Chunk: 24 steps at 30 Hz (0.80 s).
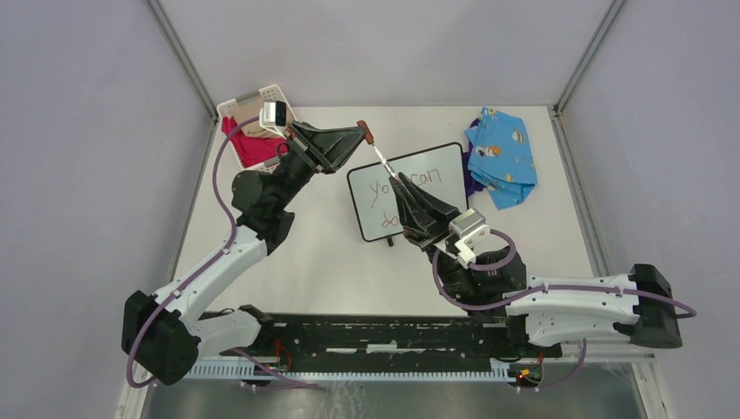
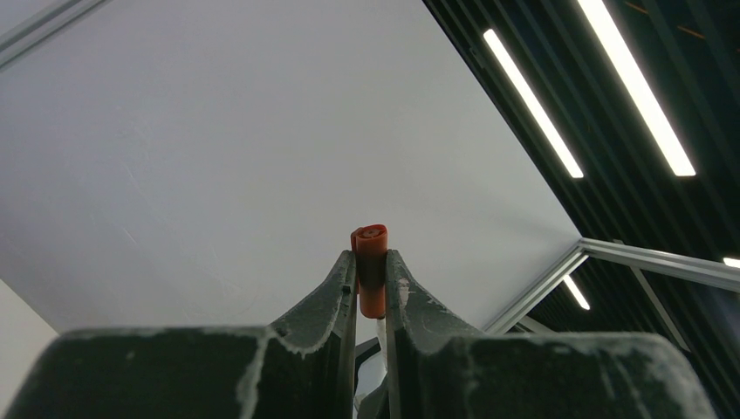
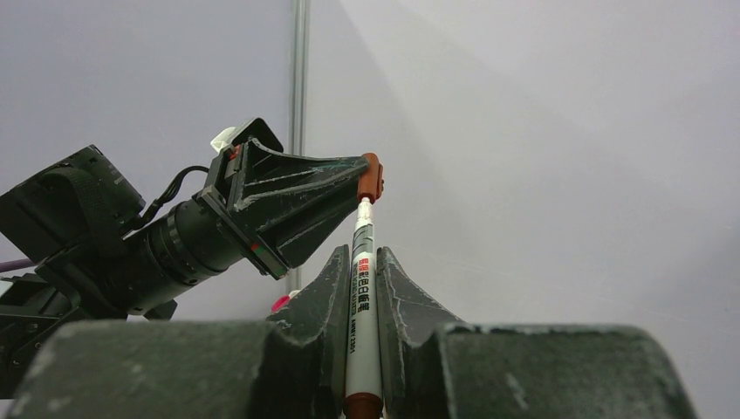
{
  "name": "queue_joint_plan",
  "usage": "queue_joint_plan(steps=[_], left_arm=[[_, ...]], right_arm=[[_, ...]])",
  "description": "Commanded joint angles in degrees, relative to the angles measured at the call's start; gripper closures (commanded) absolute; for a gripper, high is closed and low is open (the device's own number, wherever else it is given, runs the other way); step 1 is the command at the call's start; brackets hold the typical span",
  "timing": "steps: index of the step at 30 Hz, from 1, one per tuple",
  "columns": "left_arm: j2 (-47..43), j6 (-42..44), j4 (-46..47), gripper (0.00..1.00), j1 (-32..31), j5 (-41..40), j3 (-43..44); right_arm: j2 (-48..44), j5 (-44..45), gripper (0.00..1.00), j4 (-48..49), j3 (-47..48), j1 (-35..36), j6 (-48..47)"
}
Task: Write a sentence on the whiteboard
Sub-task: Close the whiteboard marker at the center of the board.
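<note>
**Between the two hands: cap meets pen tip, and a skewed push could spoil it**

At the left hand (image 1: 363, 131), the fingers are pressed onto a red cap (image 2: 370, 244), pinching it right at their tips. Just beyond that hand, the pen (image 3: 362, 288) points its white nib at the cap's mouth. The right hand (image 3: 359, 262) pinches the pen's barrel. The whiteboard (image 1: 447, 179) lies flat on the bench (image 1: 332, 262) directly under the right hand, with red handwriting on it.

If pen and cap are out of line, a push may jam the nib on the cap's rim or twist the barrel in its pinch. The cap is held by very little, so it may pop free and drop onto the writing. A right hand that comes down low could also smear the letters.

Whether the nib sits inside the cap or only touches it, I cannot tell. The right hand covers part of the writing. "You can" and "do" can be read, and anything further is hidden. The left arm also cuts off part of the white basket (image 1: 262, 98) behind it.
</note>
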Motion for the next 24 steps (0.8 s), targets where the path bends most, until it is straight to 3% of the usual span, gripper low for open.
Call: queue_joint_plan(steps=[1, 24], left_arm=[[-1.4, 0.4, 1.4, 0.98, -0.4, 0.5, 1.5], [-2.8, 0.8, 1.0, 0.98, -1.1, 1.1, 0.8]], right_arm=[[-0.1, 0.5, 1.0, 1.9, 2.5, 0.4, -0.5], [0.3, 1.5, 1.0, 2.3, 2.5, 0.3, -1.1]])
